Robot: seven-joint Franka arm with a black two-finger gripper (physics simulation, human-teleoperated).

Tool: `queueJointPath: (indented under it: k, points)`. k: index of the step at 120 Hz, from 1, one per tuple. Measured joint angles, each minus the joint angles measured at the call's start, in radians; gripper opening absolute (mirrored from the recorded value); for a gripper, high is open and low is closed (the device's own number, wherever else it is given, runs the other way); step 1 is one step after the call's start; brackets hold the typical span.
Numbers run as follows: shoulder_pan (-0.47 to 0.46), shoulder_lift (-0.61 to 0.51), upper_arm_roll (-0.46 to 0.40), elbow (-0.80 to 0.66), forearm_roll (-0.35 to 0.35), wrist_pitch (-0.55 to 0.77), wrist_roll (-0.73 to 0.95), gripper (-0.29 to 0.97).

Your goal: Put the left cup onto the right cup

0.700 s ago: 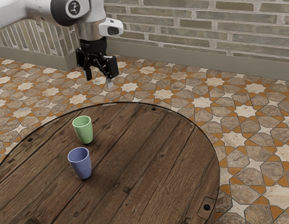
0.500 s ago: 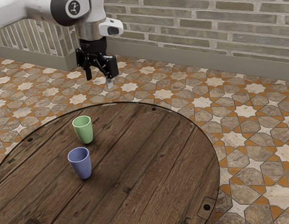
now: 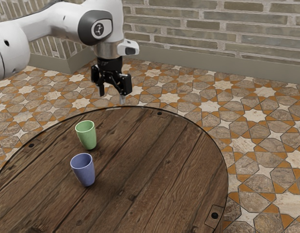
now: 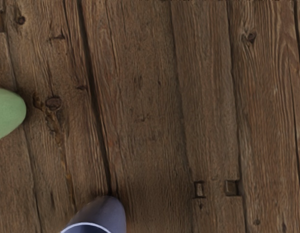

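Gripper [image 3: 111, 93] is held high over the round wooden table [image 3: 164, 160], fingers spread wide with nothing between them; the height is judged to leave room for a descent from above. Green cup [image 3: 86, 134] and blue cup [image 3: 83, 169] are stood upright, mouths up, near each other but apart, toward the exterior view's left; neither is touched. Stacking is not yet begun; which cup counts as left cannot be told.

The pincer [image 3: 112, 95] has swung toward the exterior view's right and sunk lower, closer to the table [image 3: 159, 160].
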Motion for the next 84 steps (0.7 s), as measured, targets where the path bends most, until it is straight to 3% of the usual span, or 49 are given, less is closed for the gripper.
queueJointPath:
  k: [45,84]
  points:
    - [0.107,0.002,-0.001,-0.039,0.001,0.080,0.001,0.68]
    - [0.169,-0.041,-0.001,-0.214,-0.004,0.209,0.000,0.68]
